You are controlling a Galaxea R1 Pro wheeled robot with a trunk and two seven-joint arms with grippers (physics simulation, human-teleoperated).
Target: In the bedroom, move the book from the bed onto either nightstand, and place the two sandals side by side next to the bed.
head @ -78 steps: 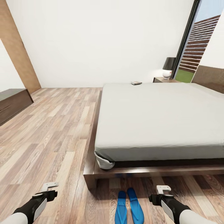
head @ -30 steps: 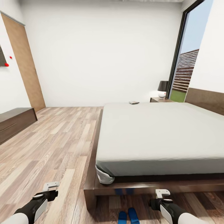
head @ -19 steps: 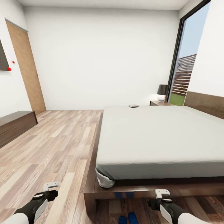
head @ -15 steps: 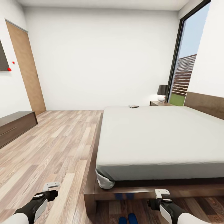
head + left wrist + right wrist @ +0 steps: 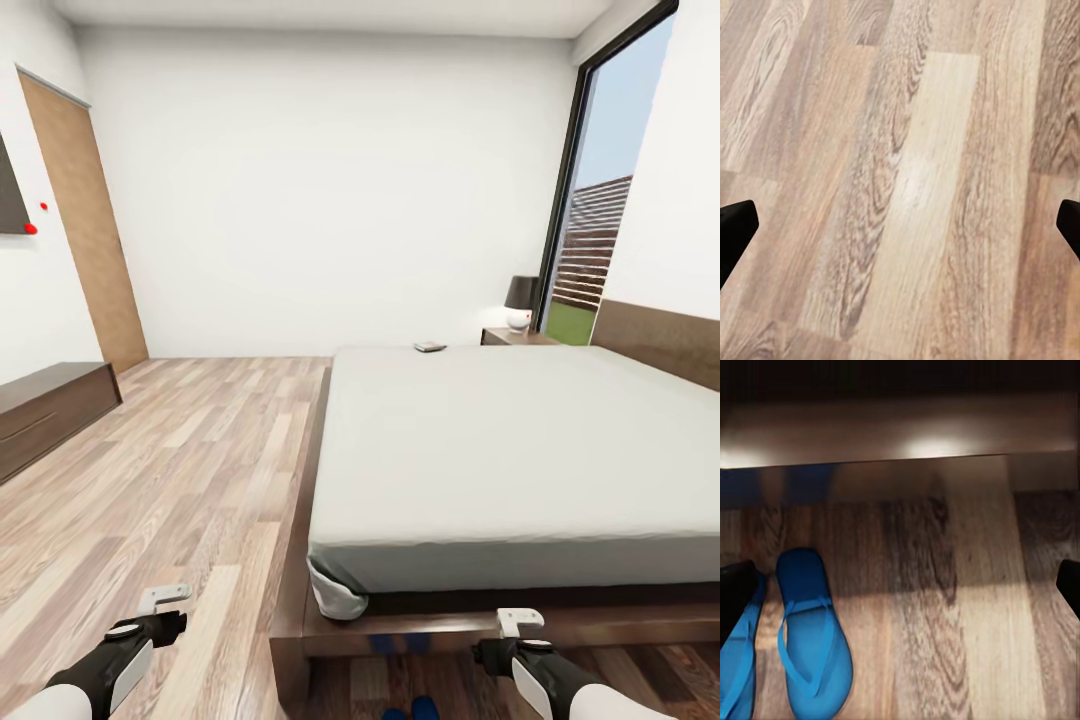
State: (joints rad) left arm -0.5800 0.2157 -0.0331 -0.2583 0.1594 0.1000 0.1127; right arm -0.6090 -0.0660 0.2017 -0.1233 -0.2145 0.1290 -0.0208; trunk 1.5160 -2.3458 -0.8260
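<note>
The book (image 5: 430, 346) is lying at the bed's (image 5: 520, 450) far edge, its lettering too small to read. The sandals (image 5: 814, 637) are lying together by the bed frame, partly cut off. Left gripper (image 5: 166, 596) and right gripper (image 5: 520, 620) are hanging open, empty.

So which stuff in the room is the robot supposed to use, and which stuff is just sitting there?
For the job:
- book, on the bed's far edge
- bed
- nightstand
- two blue sandals, side by side on the floor by the bed

Just there:
- lamp on the nightstand
- long low dresser
- door
- window
</note>
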